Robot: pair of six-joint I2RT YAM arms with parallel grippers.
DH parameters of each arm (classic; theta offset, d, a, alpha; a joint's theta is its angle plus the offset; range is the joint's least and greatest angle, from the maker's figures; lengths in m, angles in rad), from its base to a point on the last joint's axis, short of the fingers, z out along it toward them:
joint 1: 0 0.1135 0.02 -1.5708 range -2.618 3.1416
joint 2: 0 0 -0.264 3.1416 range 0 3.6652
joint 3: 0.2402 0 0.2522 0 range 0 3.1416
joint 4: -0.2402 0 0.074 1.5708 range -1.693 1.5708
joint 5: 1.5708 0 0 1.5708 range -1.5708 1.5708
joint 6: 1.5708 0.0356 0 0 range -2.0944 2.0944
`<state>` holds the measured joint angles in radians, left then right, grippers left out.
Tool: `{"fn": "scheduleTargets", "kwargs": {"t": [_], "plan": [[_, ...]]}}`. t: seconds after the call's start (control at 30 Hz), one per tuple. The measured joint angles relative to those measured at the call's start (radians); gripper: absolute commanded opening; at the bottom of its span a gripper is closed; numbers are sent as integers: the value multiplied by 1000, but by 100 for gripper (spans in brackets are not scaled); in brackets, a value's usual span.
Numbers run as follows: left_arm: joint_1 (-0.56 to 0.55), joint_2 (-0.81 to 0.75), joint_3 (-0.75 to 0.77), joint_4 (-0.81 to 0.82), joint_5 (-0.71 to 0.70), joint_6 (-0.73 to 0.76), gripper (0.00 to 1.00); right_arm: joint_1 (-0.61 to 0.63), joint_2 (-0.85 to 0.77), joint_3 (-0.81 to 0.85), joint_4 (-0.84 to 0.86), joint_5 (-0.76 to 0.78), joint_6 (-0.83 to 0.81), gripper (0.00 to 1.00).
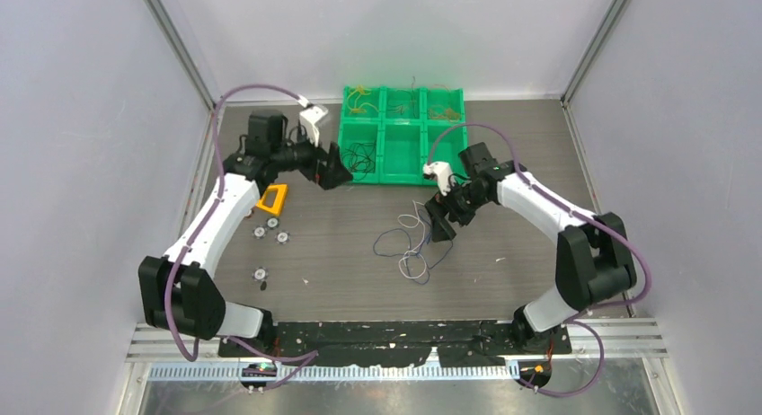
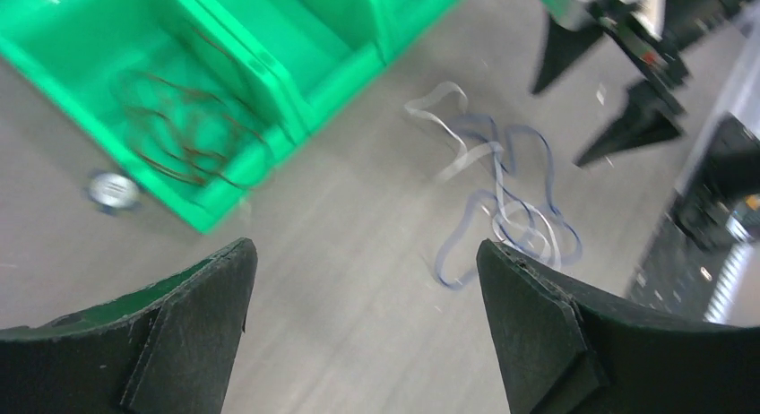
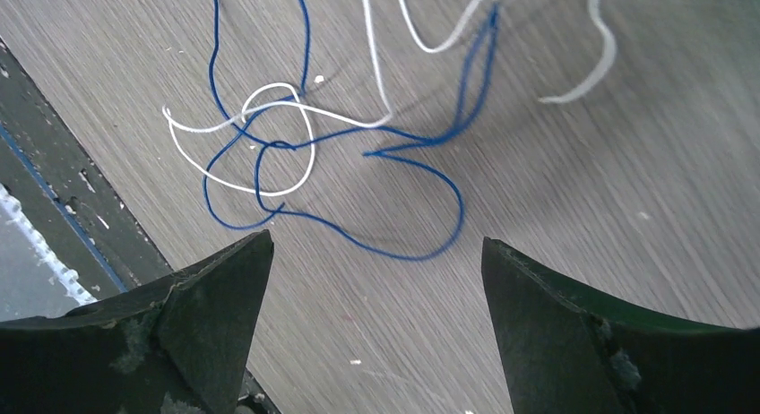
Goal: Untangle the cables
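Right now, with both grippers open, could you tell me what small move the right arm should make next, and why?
I would probably bring the right gripper forward and down toward the knot where the blue cable and the white cable loop through each other. Its jaws stand open and empty above the table, and that crossing lies just ahead of them.
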<state>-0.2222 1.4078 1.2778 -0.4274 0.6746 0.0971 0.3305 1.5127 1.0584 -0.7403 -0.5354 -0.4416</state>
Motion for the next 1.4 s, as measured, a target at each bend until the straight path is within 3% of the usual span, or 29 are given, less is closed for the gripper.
{"fn": "scheduleTargets", "kwargs": {"t": [0.2,0.33,0.4,0.53,0.67,0.9,0.97,1.1,1.17,1.3,1.4], "plan": [[-50,-58,-245,29,85,-33,85,112,158,0,64,59,23,86],[-110,-87,-348,57,79,-60,80,140,227,18,108,82,53,60],[-153,-70,-353,60,69,-58,82,145,245,42,129,82,61,52],[-240,45,-323,80,39,-48,85,146,255,51,147,85,69,51],[-300,215,-262,101,-5,-71,81,145,249,44,139,93,70,52],[-348,393,-178,140,-35,-127,55,145,175,-17,100,167,74,48],[-355,410,-174,139,-35,-133,37,145,176,-19,92,198,72,44],[-361,417,-174,106,-26,-134,3,145,192,-20,76,274,46,20],[-357,409,-175,79,-14,-115,0,145,207,-21,70,317,26,8],[-299,308,-185,-31,12,-61,0,145,201,-26,66,358,-10,6],[-182,131,-175,-125,42,-7,0,127,183,-46,65,376,-38,6]]}}
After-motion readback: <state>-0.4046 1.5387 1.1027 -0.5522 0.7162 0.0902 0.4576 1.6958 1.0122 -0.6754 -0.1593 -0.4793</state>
